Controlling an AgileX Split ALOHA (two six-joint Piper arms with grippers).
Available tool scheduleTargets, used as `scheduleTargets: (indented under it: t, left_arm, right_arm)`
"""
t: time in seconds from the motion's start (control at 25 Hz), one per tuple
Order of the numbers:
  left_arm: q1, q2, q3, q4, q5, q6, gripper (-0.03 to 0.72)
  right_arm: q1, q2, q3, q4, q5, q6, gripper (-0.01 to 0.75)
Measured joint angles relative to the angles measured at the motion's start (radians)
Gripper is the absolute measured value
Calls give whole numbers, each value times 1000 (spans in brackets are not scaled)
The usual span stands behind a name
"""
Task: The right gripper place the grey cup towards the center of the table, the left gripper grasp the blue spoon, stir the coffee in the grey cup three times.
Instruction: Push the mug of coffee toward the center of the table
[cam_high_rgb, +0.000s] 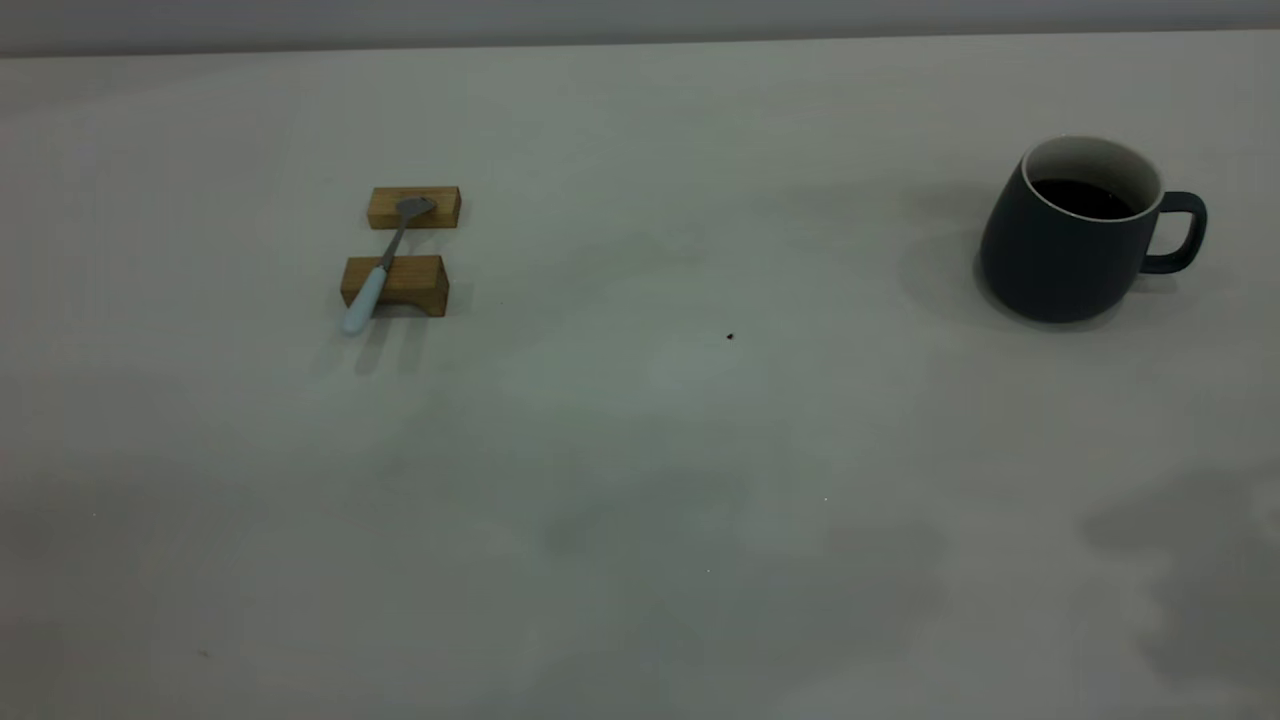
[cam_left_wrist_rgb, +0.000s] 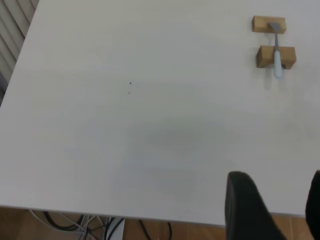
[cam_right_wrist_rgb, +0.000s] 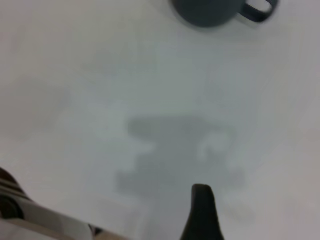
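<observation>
The grey cup (cam_high_rgb: 1060, 250) stands upright at the far right of the table (cam_high_rgb: 640, 450), handle pointing right, with dark coffee (cam_high_rgb: 1085, 198) inside. The blue spoon (cam_high_rgb: 380, 275) lies across two wooden blocks at the left, with its pale handle towards the near side. Neither arm shows in the exterior view. My left gripper (cam_left_wrist_rgb: 277, 202) is open over the table's edge, far from the spoon (cam_left_wrist_rgb: 276, 60). Only one finger (cam_right_wrist_rgb: 202, 212) of my right gripper (cam_right_wrist_rgb: 260, 212) shows, with bare table beside it. That gripper is open and well short of the cup (cam_right_wrist_rgb: 207, 12).
Under the spoon's bowl is the far wooden block (cam_high_rgb: 413, 207), and the near block (cam_high_rgb: 395, 285) carries its handle. A tiny dark speck (cam_high_rgb: 729, 336) marks the table's middle. Cables (cam_left_wrist_rgb: 100, 225) hang below the table edge in the left wrist view.
</observation>
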Motion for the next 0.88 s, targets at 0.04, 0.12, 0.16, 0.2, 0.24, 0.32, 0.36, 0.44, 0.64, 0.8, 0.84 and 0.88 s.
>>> scheduleTargets:
  t: [0.04, 0.12, 0.16, 0.2, 0.24, 0.32, 0.36, 0.44, 0.64, 0.8, 0.84, 0.88]
  left_arm:
    - [0, 0, 0, 0, 0, 0, 369]
    - [0, 0, 0, 0, 0, 0, 369]
    - [0, 0, 0, 0, 0, 0, 369]
    - [0, 0, 0, 0, 0, 0, 369]
    - [0, 0, 0, 0, 0, 0, 369]
    - [0, 0, 0, 0, 0, 0, 369]
    - [0, 0, 0, 0, 0, 0, 369]
    - [0, 0, 0, 0, 0, 0, 369]
    - [0, 0, 0, 0, 0, 0, 369]
    - [0, 0, 0, 0, 0, 0, 369]
    - [0, 0, 0, 0, 0, 0, 369]
    - [0, 0, 0, 0, 0, 0, 369]
  right_arm:
    - [0, 67, -37, 3, -11, -25, 628]
    - [0, 182, -109, 21, -31, -78, 619]
    - [0, 240, -153, 21, -38, -106, 612]
    - [0, 287, -183, 28, -41, -132, 603]
    - [0, 342, -212, 31, -42, -163, 596]
    - [0, 449, -283, 33, -42, -226, 577]
    - [0, 493, -315, 36, -43, -262, 568]
    - [-13, 591, -391, 46, -45, -347, 554]
    - [-96, 761, -524, 52, -55, -606, 537]
    - [-155, 861, -573, 135, -74, -830, 537]
    - [-163, 886, -581, 180, -84, -900, 537]
    - [-171, 910, -586, 226, -97, -978, 537]
